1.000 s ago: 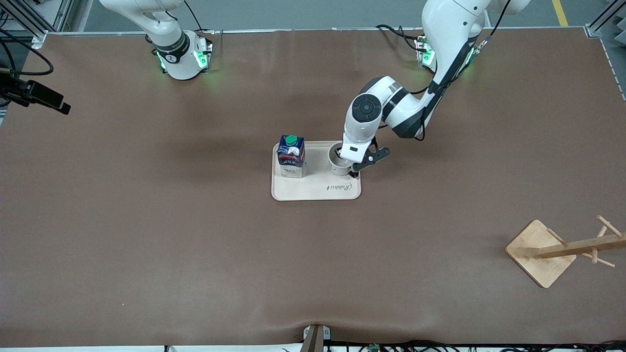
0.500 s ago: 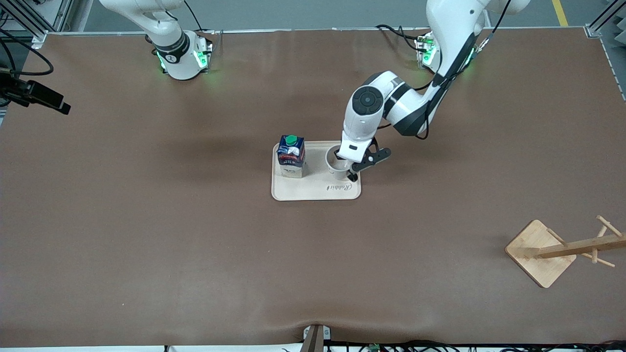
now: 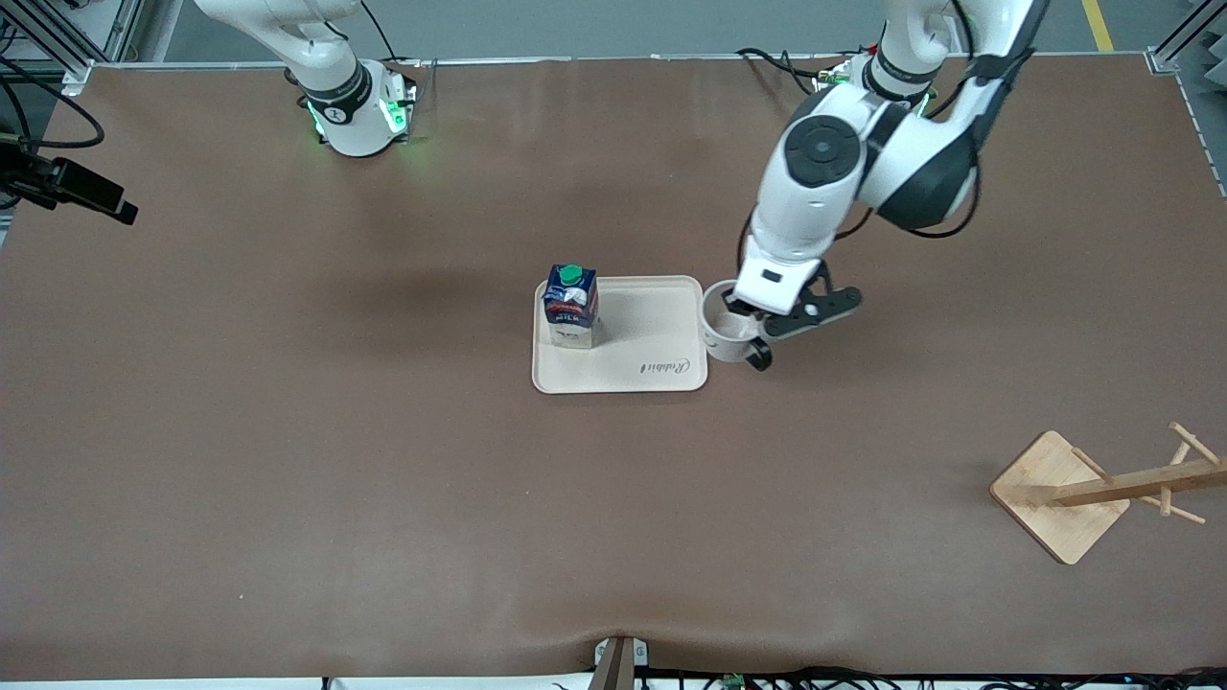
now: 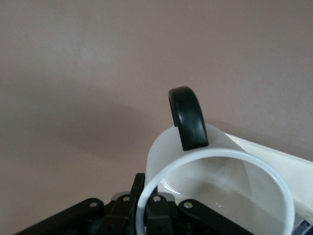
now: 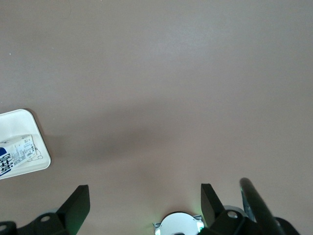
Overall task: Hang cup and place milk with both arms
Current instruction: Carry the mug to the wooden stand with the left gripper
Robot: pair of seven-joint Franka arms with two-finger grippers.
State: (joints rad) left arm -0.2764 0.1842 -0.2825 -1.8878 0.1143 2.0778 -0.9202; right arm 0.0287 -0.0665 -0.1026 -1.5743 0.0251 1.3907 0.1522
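The cup point(image 3: 726, 333), a small white mug with a black loop handle, was held clear of the tabletop point(image 3: 288, 460) by the left tool point(image 3: 745, 324), which was pinched on the rim, over the edge of the tray toward the left arm's end.

Taken from the right arm's end across: the right arm was parked by its base, and in the right wrist view the right tool point(image 5: 144, 203) was seen with its fingers spread wide over bare brown surface, waiting. The milk point(image 3: 571, 307), a dark blue carton with a white lower part and a green round cap, stood upright on the cream tray point(image 3: 661, 379) at about 9 o'clock from the cup. The wooden rack point(image 3: 1093, 489), a square base with a pegged post, lay at about 4 o'clock from the cup, well apart.

The carry-to-rack step appeared to be in hand. The next move would probably call for turning the handle point(image 4: 188, 116), a smooth glossy arch, so that a peg could be threaded through it.
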